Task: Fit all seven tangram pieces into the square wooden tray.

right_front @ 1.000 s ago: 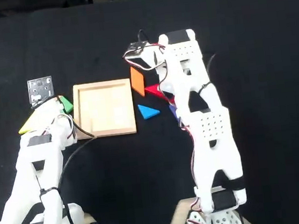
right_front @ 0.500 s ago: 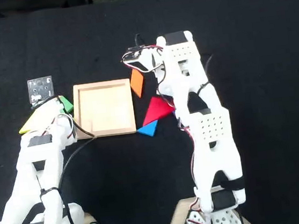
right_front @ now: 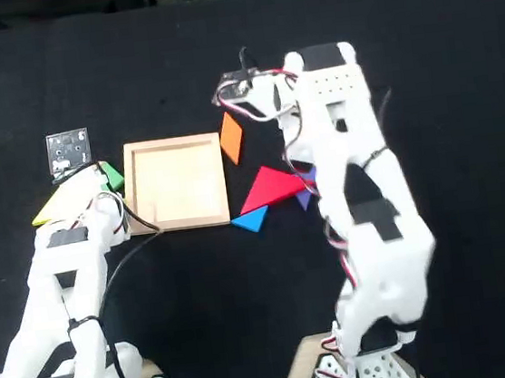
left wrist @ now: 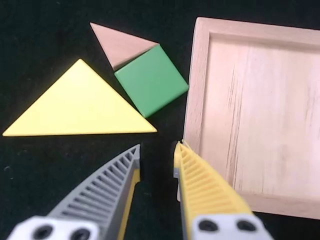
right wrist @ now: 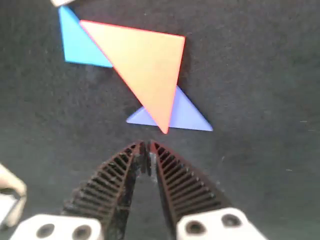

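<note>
The square wooden tray [right_front: 180, 220] lies left of centre with nothing in it. Left of it are a yellow triangle [right_front: 52, 208], a green square [right_front: 112, 176] and a plain wooden triangle [left wrist: 120, 45]. My left gripper [left wrist: 157, 150] hovers slightly open and empty between the yellow triangle [left wrist: 80, 107] and the tray's wall [left wrist: 195, 90]. Right of the tray lie an orange parallelogram [right_front: 231, 138], a red triangle [right_front: 271, 187], a blue triangle [right_front: 251, 218] and a purple triangle [right_front: 305, 198]. My right gripper [right wrist: 145, 146] is shut and empty, just off the red triangle's [right wrist: 145, 60] tip, which overlaps the purple triangle [right wrist: 185, 114].
A small grey square card [right_front: 68, 150] lies behind the yellow triangle. The black cloth stretches bare to the far right and toward the front. The right arm [right_front: 362, 186] stands over the cloth right of the pieces.
The red triangle has slid toward the tray's front right corner, pushing the blue triangle with it. The right arm has since swung to the right, uncovering the purple triangle. The left arm has kept still.
</note>
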